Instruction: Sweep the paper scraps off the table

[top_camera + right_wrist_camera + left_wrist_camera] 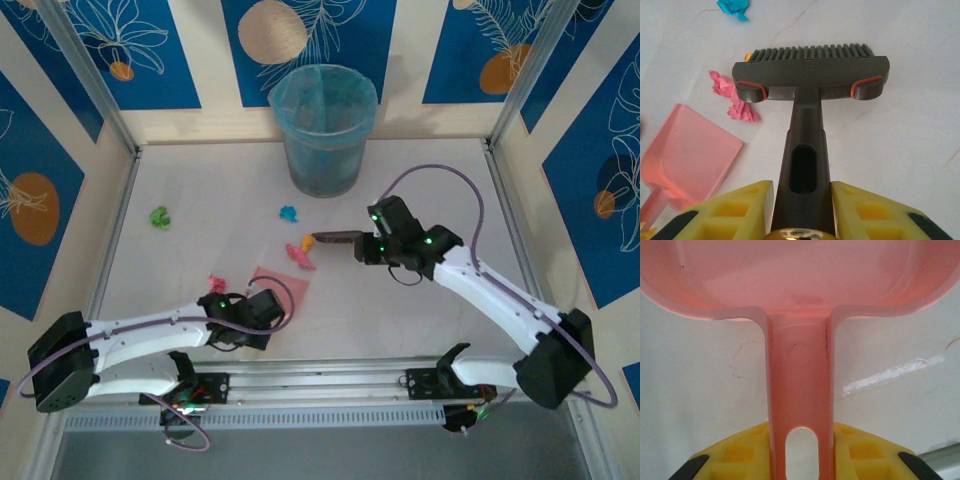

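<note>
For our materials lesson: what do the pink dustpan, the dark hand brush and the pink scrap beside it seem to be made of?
The dustpan: likely plastic, glossy, slightly translucent, with a moulded handle slot. The hand brush: probably matte dark plastic, with stiff moulded bristles. The pink scrap: looks like crumpled paper, with dull creases.

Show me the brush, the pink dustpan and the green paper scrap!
brush (810,72): right wrist view, its head.
pink dustpan (800,380): left wrist view, its handle.
green paper scrap (159,215): top external view, its middle.
</note>
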